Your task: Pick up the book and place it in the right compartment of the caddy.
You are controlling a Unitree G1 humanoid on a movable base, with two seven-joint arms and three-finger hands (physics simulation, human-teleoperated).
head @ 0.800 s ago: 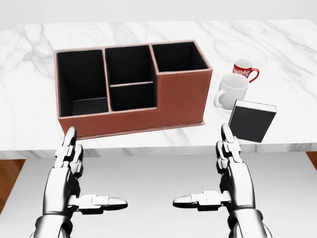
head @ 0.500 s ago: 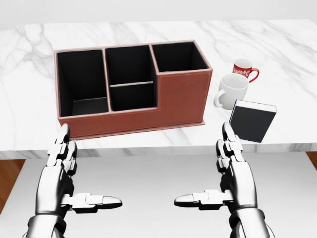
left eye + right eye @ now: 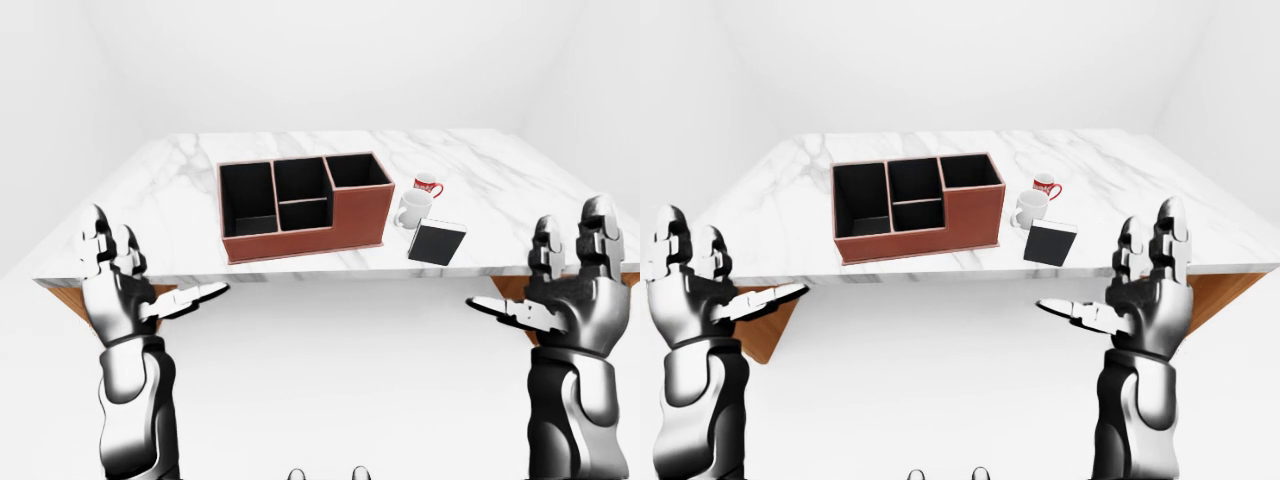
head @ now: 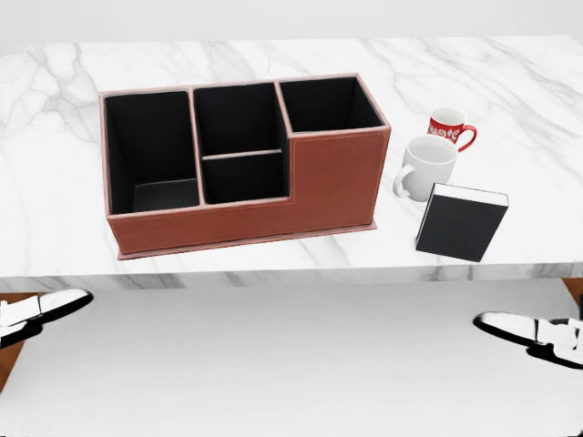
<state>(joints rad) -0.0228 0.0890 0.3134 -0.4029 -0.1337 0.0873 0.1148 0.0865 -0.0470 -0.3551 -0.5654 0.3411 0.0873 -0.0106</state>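
A black book (image 4: pixel 460 223) with white page edges stands on the marble table (image 4: pixel 510 82), right of the caddy and just below a white mug. The brown caddy (image 4: pixel 337 187) has black insides, and its right compartment (image 4: pixel 328 105) holds nothing. Both hands hang below the table's near edge, spread far apart and holding nothing. My left hand (image 3: pixel 155 265) is open at the left. At the right, my right hand (image 3: pixel 1105 272) is open, below and to the right of the book. In the head view only the thumbs (image 4: pixel 528 330) show at the side edges.
A white mug (image 4: pixel 428 164) and a red mug (image 4: pixel 448 127) stand right of the caddy, above the book in the head view. White floor lies below the table edge. White walls surround the scene.
Both hands have swung outward to the sides, leaving the middle of the head view. The book, caddy and mugs have not moved.
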